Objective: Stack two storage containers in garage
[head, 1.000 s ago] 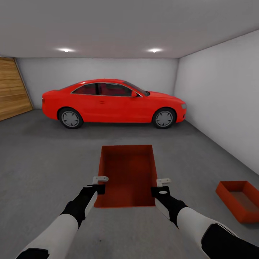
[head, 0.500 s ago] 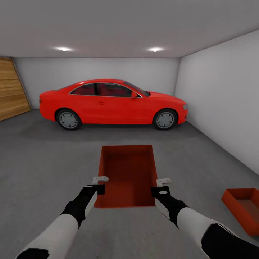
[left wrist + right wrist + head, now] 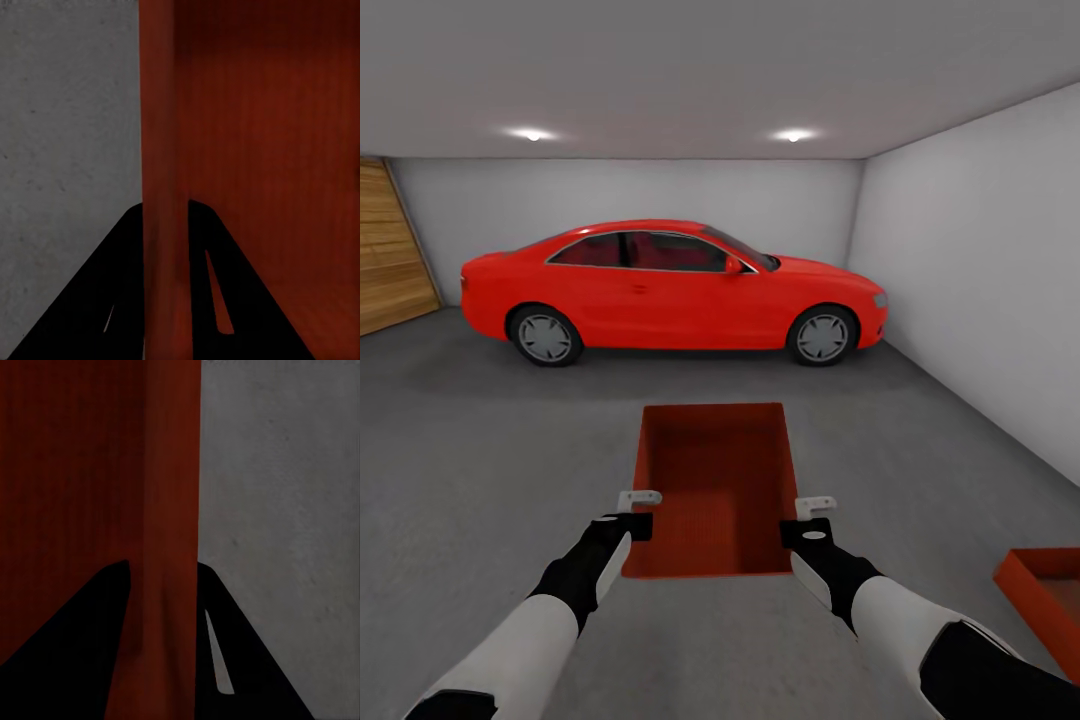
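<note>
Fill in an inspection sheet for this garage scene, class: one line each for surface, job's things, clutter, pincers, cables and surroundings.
Surface: dark grey concrete floor, matte and mottled.
Job's things: held container, orange-red, carried level between both arms; second container on the floor at the robot's right, cut by the picture's edge.
Clutter: nothing seen.
Pincers: left pincer clamped on the held container's left wall, a finger on each side of it in the left wrist view; right pincer clamped likewise on the right wall.
Cables: nothing seen.
Surroundings: red car parked ahead, side on; wooden-plank door at left; pale grey walls; two ceiling lights.
</note>
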{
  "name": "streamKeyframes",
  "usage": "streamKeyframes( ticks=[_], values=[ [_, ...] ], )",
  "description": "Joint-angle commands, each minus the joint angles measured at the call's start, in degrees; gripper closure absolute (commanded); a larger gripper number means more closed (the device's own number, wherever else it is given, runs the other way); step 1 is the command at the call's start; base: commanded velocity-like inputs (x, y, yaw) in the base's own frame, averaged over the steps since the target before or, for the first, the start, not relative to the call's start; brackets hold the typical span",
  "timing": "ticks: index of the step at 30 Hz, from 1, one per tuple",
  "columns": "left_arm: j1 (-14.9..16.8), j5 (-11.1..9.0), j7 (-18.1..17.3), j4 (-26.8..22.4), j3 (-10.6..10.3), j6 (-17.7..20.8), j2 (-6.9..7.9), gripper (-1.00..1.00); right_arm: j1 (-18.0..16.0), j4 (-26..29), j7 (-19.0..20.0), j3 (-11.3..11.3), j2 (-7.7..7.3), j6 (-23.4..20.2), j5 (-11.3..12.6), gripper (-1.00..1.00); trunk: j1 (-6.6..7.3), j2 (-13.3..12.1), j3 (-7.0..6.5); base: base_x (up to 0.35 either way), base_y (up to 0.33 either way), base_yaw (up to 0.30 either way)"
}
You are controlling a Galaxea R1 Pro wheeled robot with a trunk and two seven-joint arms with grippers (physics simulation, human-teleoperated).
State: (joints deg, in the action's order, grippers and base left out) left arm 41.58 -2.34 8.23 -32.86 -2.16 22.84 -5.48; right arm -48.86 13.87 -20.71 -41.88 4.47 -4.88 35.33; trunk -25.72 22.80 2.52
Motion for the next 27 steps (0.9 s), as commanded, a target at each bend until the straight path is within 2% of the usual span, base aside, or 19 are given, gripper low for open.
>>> streamKeyframes(
  ticks=[1, 27],
  values=[
    [0.0, -1.0, 0.6, 0.1, -0.4, 0.3, -0.23, 1.0, -0.1, 1.2, -5.0, 1.1, 0.02, -0.5, -1.3, 1.0, -0.07, 0.1, 0.14, 0.322, 0.0, 0.0],
    [0.0, -1.0, 0.6, 0.1, -0.4, 0.3, -0.23, 1.0, -0.1, 1.2, -5.0, 1.1, 0.02, -0.5, -1.3, 1.0, -0.07, 0.1, 0.14, 0.322, 0.0, 0.0]
  ],
)
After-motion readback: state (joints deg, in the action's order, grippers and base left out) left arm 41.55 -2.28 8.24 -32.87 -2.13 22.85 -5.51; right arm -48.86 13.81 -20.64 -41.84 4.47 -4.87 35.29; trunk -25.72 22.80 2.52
